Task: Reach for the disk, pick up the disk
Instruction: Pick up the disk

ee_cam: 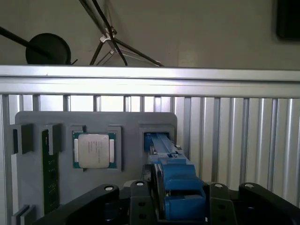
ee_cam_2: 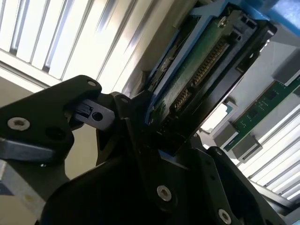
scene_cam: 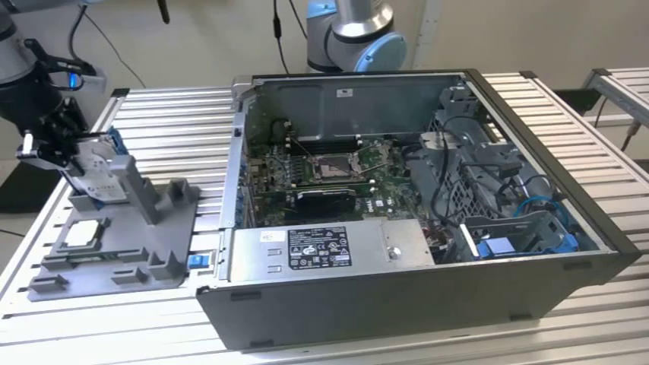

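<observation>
My jaws sit clamped on the disk (scene_cam: 97, 172), which stands on edge in the grey holder (scene_cam: 163, 222), at nine o'clock from the open case (scene_cam: 406, 312); its long axis runs straight out from between them.

Grey arm (scene_cam: 11, 34) with matte black jaws dotted with silver screws (ee_cam_2: 163, 192).

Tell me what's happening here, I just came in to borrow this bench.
The robot arm's gripper is on the disk, which stands on edge in a grey holder beside the open computer case. Its fingers look closed on the disk's blue sides, and the disk is not yet lifted out.
</observation>
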You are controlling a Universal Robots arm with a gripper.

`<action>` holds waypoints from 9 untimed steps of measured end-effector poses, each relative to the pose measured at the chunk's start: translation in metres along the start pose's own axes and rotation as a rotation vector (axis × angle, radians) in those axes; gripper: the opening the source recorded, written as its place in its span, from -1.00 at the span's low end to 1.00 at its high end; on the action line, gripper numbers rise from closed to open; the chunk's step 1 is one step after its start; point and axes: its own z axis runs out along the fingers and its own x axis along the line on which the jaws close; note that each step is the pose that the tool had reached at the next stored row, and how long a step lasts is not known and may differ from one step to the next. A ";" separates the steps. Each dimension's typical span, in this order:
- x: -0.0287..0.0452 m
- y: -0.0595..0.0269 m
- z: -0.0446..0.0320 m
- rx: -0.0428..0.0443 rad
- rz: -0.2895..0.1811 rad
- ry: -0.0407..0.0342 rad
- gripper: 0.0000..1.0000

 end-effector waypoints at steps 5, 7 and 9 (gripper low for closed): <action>-0.0004 0.0000 -0.0001 0.0000 0.000 0.0074 -1.00; -0.0003 0.0000 -0.0003 0.0006 0.000 -0.0071 -1.00; -0.0005 0.0000 -0.0004 0.0011 0.000 -0.0171 -1.00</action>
